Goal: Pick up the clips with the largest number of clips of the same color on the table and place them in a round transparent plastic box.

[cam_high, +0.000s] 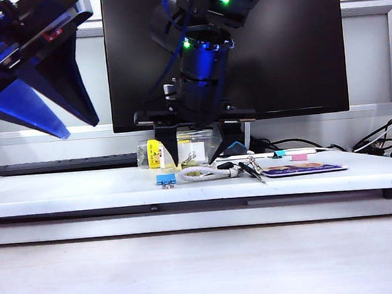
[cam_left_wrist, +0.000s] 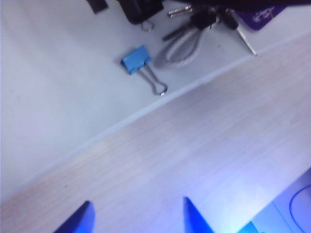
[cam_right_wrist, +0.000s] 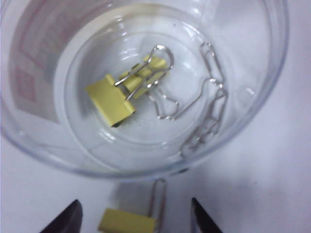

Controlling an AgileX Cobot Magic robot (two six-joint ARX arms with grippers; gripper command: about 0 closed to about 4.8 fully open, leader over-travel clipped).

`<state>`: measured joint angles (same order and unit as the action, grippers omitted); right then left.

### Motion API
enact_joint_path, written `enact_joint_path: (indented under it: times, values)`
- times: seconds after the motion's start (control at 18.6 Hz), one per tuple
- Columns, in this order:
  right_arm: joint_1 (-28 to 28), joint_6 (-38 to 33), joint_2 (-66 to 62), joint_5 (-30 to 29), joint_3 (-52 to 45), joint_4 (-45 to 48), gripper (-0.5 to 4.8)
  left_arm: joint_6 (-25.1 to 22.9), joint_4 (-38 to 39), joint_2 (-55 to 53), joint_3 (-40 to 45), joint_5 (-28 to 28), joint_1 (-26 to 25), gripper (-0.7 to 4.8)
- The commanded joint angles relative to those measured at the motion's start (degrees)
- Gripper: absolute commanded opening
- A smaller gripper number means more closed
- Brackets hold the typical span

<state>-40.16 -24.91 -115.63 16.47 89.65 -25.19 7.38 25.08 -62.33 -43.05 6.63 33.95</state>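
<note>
**Yellow clips in the clear jar, one more lying outside it**

Pale-yellow binder clips with silver wire handles (cam_right_wrist: 119,92) lie on the floor of the round transparent plastic box (cam_right_wrist: 252,104), two of them overlapping, beside a loose chain of silver paper clips (cam_right_wrist: 209,111). Another pale-yellow clip (cam_right_wrist: 129,221) lies on the white board just outside the box wall, between the spread fingertips of the right gripper (cam_right_wrist: 136,218), whose jaws stand wide apart and grasp nothing. In the exterior view that gripper (cam_high: 192,162) points down over the box (cam_high: 203,146), near a blue binder clip (cam_high: 165,179) and a bunch of keys on a white cord (cam_high: 214,172). The left gripper (cam_left_wrist: 138,218) hangs above the wooden tabletop (cam_left_wrist: 204,150), fingers parted wide and empty, well apart from the blue clip (cam_left_wrist: 136,59).
</note>
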Motion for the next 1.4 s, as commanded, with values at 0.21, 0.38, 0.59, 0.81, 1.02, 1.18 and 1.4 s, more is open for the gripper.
enact_joint_path:
  times: [0.21,0.38,0.59,0.81,1.02,1.18,1.4]
  values:
    - [-0.2,-5.2,-0.3,-0.1,0.2,-1.6,2.83,0.1,0.7,0.1,-0.1,0.0,0.1,2.47]
    - [-0.3,-5.6,-1.4,-1.4,0.2,-1.4,2.7,0.1,1.5,0.1,-0.1,0.0,0.1,2.47]
    - [-0.3,-5.6,-2.8,-2.6,0.2,-1.9,1.97,0.1,1.9,0.2,-0.1,0.0,0.1,2.47]
    - [-1.0,-5.6,-2.8,-2.5,0.2,-1.6,1.59,0.1,1.9,0.2,-0.1,0.0,0.1,2.47]
    - [-1.5,-5.5,-2.8,-2.5,0.2,-1.7,1.58,0.1,2.0,0.2,-0.1,0.0,0.1,2.47]
    - [-1.7,-5.1,-2.8,-2.7,0.2,-2.2,2.43,0.1,2.0,0.2,-0.1,0.0,0.1,2.47]
    - [-2.3,-5.1,-2.8,-2.5,0.2,-3.5,2.43,0.1,2.4,0.2,-0.1,0.0,0.1,2.47]
